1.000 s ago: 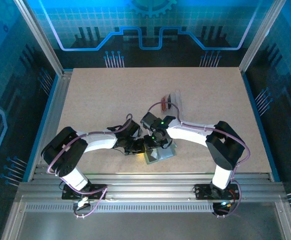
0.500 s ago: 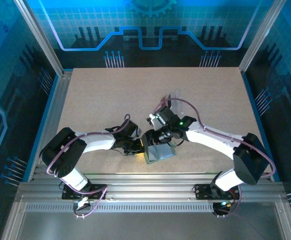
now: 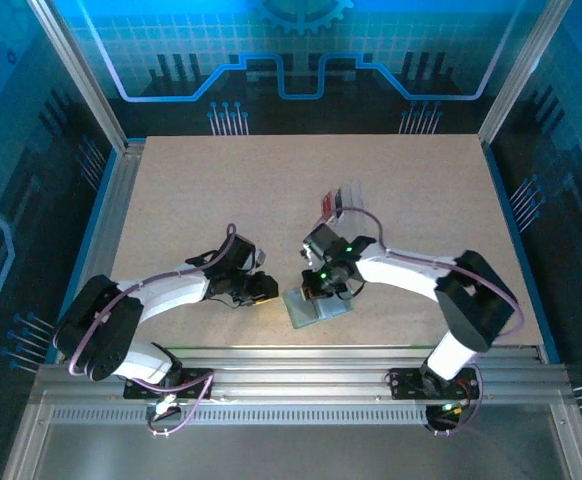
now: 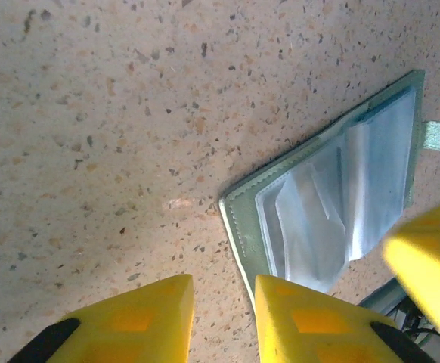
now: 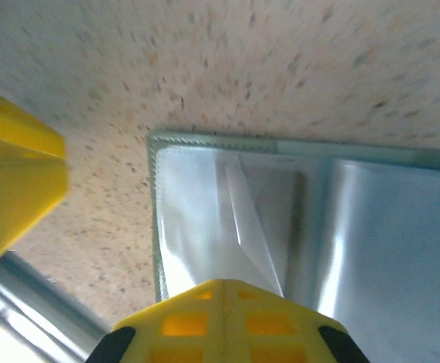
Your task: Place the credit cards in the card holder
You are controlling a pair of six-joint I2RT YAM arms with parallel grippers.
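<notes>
Card holder [image 3: 311, 312] spread flat | left gripper [image 3: 269, 288] just beside it, narrowly parted | right gripper [image 3: 317, 287] over it, closed

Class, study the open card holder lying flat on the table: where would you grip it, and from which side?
Grip the card holder by its pale green rim at the free corner, probably sliding in low from the bare table side. It lies open and flat, so only that thin edge offers purchase; the clear pockets inside look thin and floppy.
</notes>
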